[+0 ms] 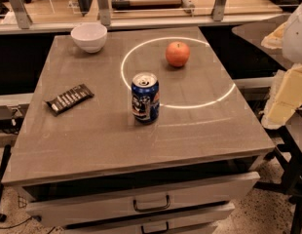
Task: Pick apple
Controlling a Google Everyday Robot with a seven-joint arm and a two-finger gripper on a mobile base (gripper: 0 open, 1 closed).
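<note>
Your pincer [287, 94] shows only as a pale cream shape at the right edge of the frame, off the worktop [92, 140] — you cannot tell whether it is open or holding anything. The apple [177, 54] lies to its left and slightly higher, at the upper centre of the frame, stem up. A soda can [145, 97] stands lower left of the apple — apart from it. Your reach likely runs leftward.

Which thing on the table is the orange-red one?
The apple, at the back right inside the light ring. The bowl is white, the can blue, the snack bar dark. The gripper is off to the right, beside the table.
</note>
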